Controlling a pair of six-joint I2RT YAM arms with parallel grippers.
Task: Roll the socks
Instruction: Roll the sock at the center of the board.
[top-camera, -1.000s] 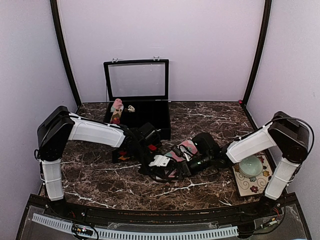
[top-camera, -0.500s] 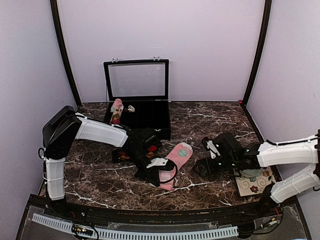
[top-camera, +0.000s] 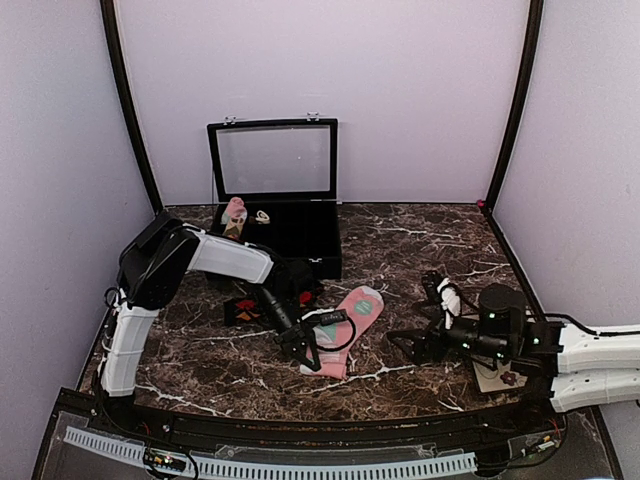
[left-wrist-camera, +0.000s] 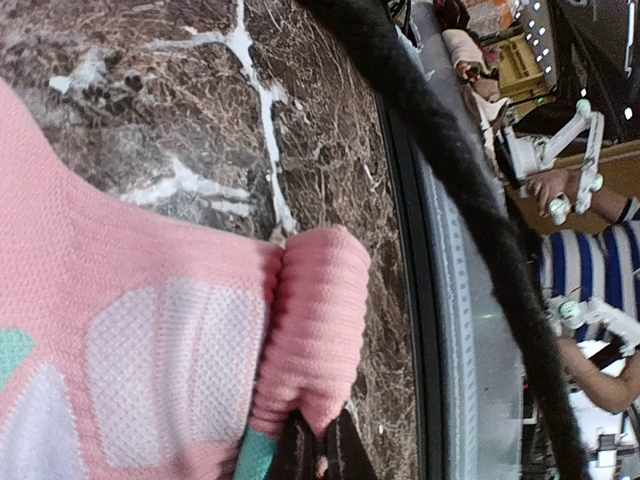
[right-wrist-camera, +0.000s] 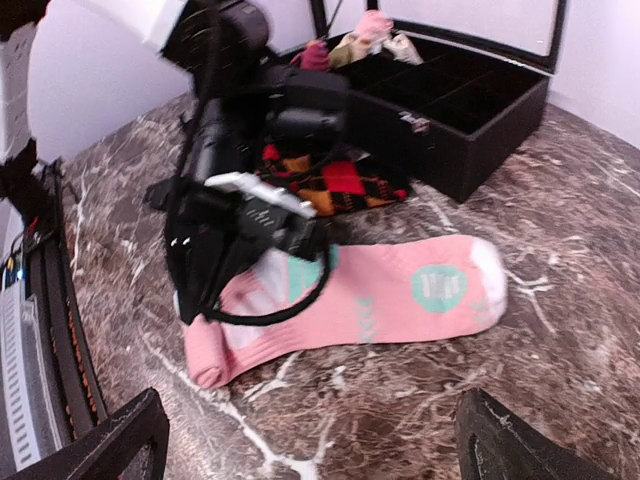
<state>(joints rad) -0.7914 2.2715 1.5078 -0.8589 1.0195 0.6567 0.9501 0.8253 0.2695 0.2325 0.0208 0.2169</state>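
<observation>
**Q:** What is happening nearest the front edge?

**A:** The left gripper (top-camera: 300, 352) is working well in front of the black case (top-camera: 325, 262). Its jaws are pinching closed on the cuff end of the pink sock (top-camera: 348, 318). The cuff (left-wrist-camera: 315, 320) is curling over into one soft, ribbed fold, so the rolling seems to be only just beginning.

**Q:** And the other arm?

**A:** The right gripper (top-camera: 425, 320) is hovering in front of the case and off to its right. Its jaws are standing wide apart, carrying nothing and touching no sock.

**Q:** How is the pink sock lying?

**A:** It is lying flat and limp on the dark marble table (top-camera: 400, 240), with its toe pointing back toward the case's right front corner. It is a thin knit with pale teal and white patches.

**Q:** What is the next move asking for?

**A:** Probably turning that fold over itself toward the toe while keeping it tight. Soft knit is likely to spring open, so the free gripper may be needed to pin the toe.

**Q:** What is lying farther back?

**A:** The black argyle sock (right-wrist-camera: 345, 185) is lying crumpled just in front of the case's left half, partly hidden under the left arm. It is showing red, orange and yellow diamonds. The case is rigid and divided into compartments, with its glass lid standing open. An upright pink-topped roll (top-camera: 233, 222) is standing inside at the left.
</observation>
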